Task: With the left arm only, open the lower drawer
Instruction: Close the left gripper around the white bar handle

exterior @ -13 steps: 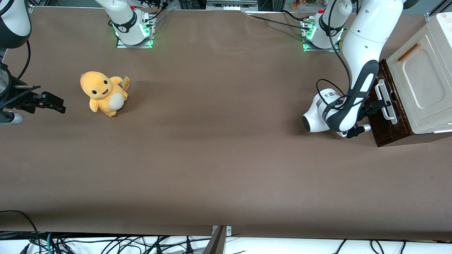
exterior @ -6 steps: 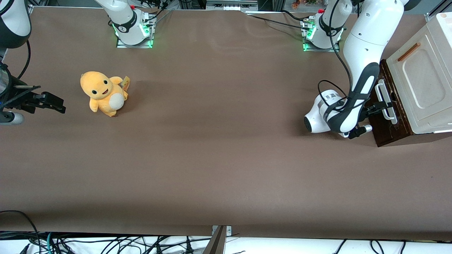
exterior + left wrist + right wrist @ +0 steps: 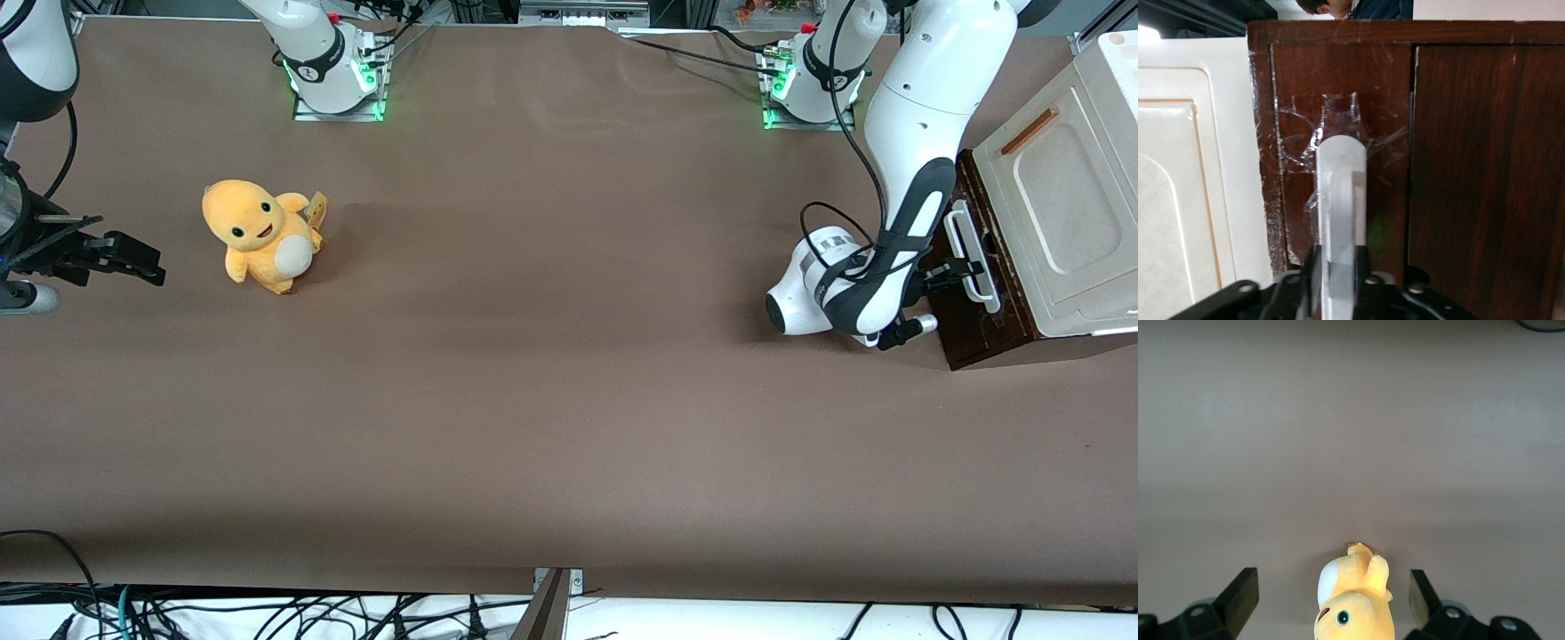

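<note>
The lower drawer point(image 3: 974, 331) shows its dark brown front at the working arm's end of the table, pushed in flush with the cabinet. Clear tape wrinkles over that front point(image 3: 1338, 100) around the white loop handle point(image 3: 1341, 193). The left arm point(image 3: 916, 107) bends down in front of the drawer, and its small black gripper point(image 3: 958, 269) sits at the handle point(image 3: 960, 233). In the left wrist view the gripper point(image 3: 1336, 257) has one black finger on each side of the white handle, shut on it.
A cream panel point(image 3: 1058, 204) with a thin orange-brown handle lies above the drawer and fills the space beside it point(image 3: 1178, 200) in the wrist view. An orange plush toy point(image 3: 262, 236) sits toward the parked arm's end of the brown table point(image 3: 551, 400).
The left arm's wrist has shifted slightly toward the drawer front. The drawer itself has not moved.
</note>
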Tool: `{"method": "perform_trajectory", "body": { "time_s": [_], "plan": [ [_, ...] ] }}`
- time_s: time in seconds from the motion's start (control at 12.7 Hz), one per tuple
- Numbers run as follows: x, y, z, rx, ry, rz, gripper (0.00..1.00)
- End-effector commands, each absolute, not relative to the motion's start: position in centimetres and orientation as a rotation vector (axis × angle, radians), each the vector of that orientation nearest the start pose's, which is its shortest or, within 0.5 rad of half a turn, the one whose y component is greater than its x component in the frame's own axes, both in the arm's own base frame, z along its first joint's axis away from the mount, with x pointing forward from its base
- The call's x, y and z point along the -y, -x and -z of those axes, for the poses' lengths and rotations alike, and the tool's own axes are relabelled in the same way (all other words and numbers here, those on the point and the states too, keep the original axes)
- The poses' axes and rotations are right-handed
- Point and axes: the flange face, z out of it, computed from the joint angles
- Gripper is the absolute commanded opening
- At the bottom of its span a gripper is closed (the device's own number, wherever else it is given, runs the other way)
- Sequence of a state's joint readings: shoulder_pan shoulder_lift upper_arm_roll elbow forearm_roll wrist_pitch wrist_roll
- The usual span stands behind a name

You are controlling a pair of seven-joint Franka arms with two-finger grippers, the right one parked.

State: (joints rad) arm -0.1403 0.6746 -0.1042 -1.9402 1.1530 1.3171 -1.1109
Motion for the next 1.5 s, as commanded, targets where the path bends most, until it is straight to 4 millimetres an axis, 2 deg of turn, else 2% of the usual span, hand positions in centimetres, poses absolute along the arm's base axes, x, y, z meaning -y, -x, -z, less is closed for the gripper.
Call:
{"method": "perform_trajectory", "body": {
  "time_s": [0.0, 0.95, 1.42],
  "plan": [
    [1.1, -52.5, -16.1, 0.197, 1.590, -0.177, 0.18],
    [2.4, -52.4, -16.3, 0.197, 1.596, -0.177, 0.18],
    [4.2, -52.6, -16.4, 0.209, 1.633, -0.188, 0.18]
  ]
}}
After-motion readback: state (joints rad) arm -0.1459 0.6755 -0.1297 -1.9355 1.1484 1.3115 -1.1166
